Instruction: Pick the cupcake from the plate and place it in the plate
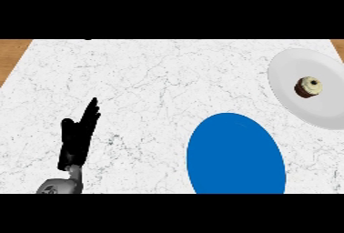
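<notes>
**Cupcake on white plate; left hand at rest, empty**

While the cupcake (309, 87) sits on the white plate (295, 102), no hand is near it. It stands upright, with pale frosting on top and a dark brown base. The white plate lies at the right side of the marble counter (148, 77), toward the far edge, and its right rim is cut off by the edge of the view.

A blue plate (235, 157) lies on the counter nearer the robot, below and to the left of the white plate. The two plates are close together but do not touch; a narrow strip of marble shows between them. Nothing rests on the blue plate. Its near rim runs out at the bottom of the view.

The left hand (77, 136) shows at the lower left, well apart from both plates. Its fingers are straight and point away from the robot, and it holds nothing. The grey forearm (62, 184) enters from the lower edge.

The right hand does not show in the view.

Brown wood (10, 54) shows at the far corners beyond the marble.
</notes>
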`<action>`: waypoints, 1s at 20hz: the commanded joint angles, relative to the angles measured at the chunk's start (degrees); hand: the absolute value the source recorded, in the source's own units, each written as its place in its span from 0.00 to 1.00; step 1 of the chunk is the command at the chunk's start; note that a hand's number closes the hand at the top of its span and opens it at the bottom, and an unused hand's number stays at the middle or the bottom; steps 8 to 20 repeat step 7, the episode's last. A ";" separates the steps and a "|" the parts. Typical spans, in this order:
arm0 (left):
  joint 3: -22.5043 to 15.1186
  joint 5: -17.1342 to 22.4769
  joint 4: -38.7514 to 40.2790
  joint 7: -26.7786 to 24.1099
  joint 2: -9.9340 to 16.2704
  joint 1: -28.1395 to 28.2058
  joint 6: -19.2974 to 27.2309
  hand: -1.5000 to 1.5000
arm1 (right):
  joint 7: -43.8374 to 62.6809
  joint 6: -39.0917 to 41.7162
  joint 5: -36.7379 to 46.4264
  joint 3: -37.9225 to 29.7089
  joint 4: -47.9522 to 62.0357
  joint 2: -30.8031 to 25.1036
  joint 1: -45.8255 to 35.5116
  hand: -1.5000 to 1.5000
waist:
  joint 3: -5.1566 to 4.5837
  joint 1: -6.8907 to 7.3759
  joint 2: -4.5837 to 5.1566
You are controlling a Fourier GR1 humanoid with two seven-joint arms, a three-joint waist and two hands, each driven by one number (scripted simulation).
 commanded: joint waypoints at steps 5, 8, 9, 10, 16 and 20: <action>1.06 1.71 -0.83 0.79 1.61 0.12 -2.50 0.50 | 2.26 -0.94 -0.39 -0.46 0.50 -2.28 0.57 0.00 | 0.07 0.69 0.07; -0.37 -0.61 2.51 -2.82 -1.26 1.05 0.41 0.50 | 0.08 -2.83 0.08 -0.03 0.20 -1.05 2.41 0.00 | 0.05 0.13 0.19; -0.37 -0.61 2.51 -2.82 -1.26 1.05 0.41 0.50 | 0.08 -2.83 0.08 -0.03 0.20 -1.05 2.41 0.00 | 0.05 0.13 0.19; -0.37 -0.61 2.51 -2.82 -1.26 1.05 0.41 0.50 | 0.08 -2.83 0.08 -0.03 0.20 -1.05 2.41 0.00 | 0.05 0.13 0.19; -0.37 -0.61 2.51 -2.82 -1.26 1.05 0.41 0.50 | 0.08 -2.83 0.08 -0.03 0.20 -1.05 2.41 0.00 | 0.05 0.13 0.19; -0.37 -0.61 2.51 -2.82 -1.26 1.05 0.41 0.50 | 0.08 -2.83 0.08 -0.03 0.20 -1.05 2.41 0.00 | 0.05 0.13 0.19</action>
